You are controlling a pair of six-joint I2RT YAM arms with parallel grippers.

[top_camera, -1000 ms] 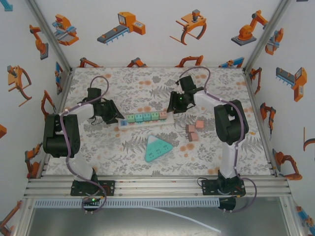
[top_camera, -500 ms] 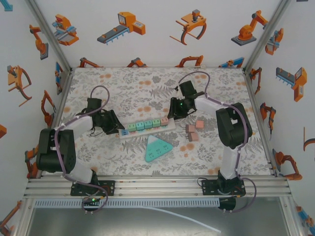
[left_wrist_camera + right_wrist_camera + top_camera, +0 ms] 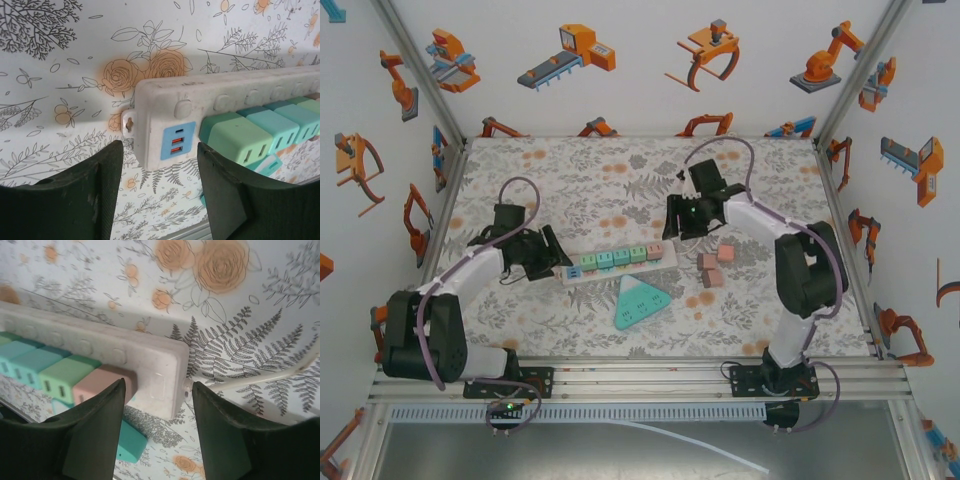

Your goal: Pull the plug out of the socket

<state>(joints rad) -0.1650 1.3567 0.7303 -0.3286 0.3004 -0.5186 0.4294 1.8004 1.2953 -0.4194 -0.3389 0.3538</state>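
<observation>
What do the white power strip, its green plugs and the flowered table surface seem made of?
Power strip: moulded plastic, matt white, scuffed, rounded edges.
Green plugs: likely smooth plastic, slight sheen.
Table surface: a flat printed sheet, matt; paper or vinyl, I cannot tell.

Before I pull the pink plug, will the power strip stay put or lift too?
Probably comes up: the power strip looks light, lying loose. Rigid moulded body, so it should lift whole. Its thin cable likely won't anchor it.
</observation>
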